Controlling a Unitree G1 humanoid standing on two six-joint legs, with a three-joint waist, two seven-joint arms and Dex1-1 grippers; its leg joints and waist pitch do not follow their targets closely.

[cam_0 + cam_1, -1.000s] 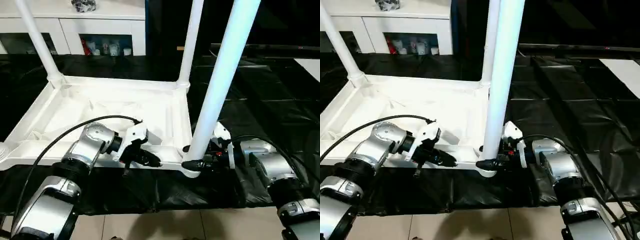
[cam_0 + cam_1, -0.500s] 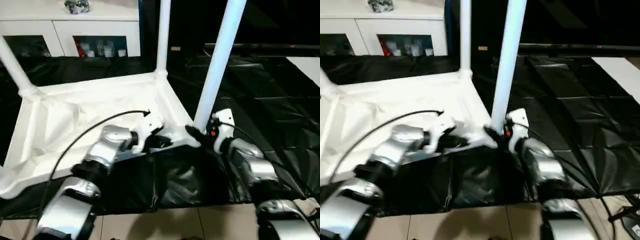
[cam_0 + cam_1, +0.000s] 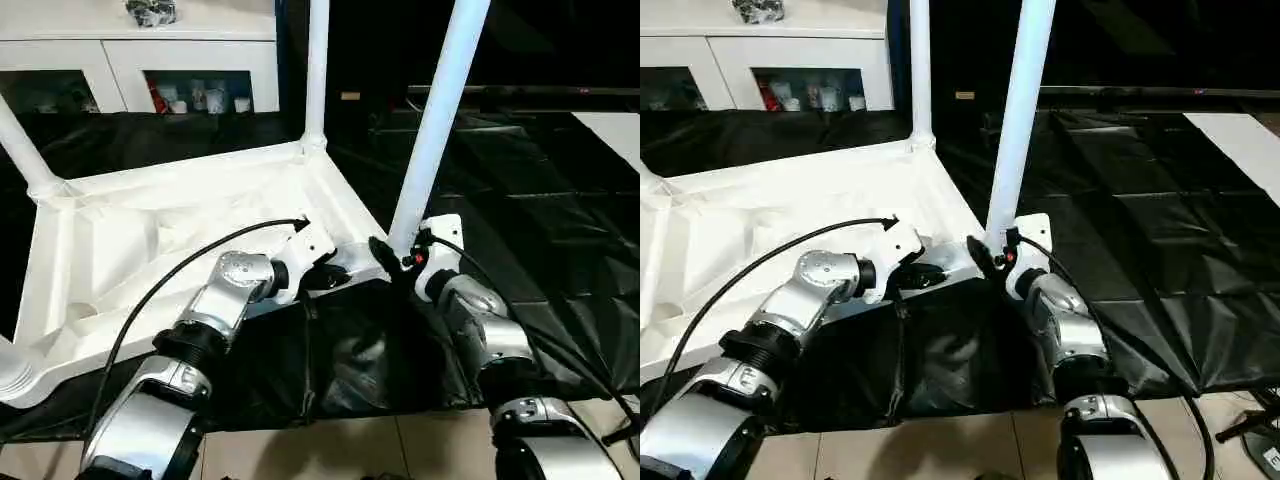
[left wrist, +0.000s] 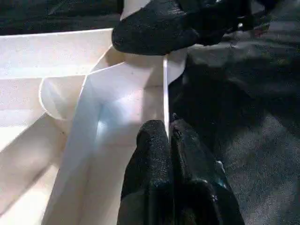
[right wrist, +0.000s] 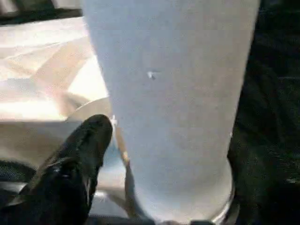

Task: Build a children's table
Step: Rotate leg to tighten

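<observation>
Fingers of left gripper pinched shut on tabletop near rim; right gripper clamped round near-right leg. Risk: thin rim slipping, leg unseating.

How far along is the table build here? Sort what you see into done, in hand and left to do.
Done: four legs stand in corner sockets of the upturned tabletop: far-left leg, far-right leg, near-right leg, near-left leg.
In hand: the left gripper pinches the tabletop's rim; the right gripper holds the near-right leg's base.
Left: no corner still lacks a leg.
</observation>
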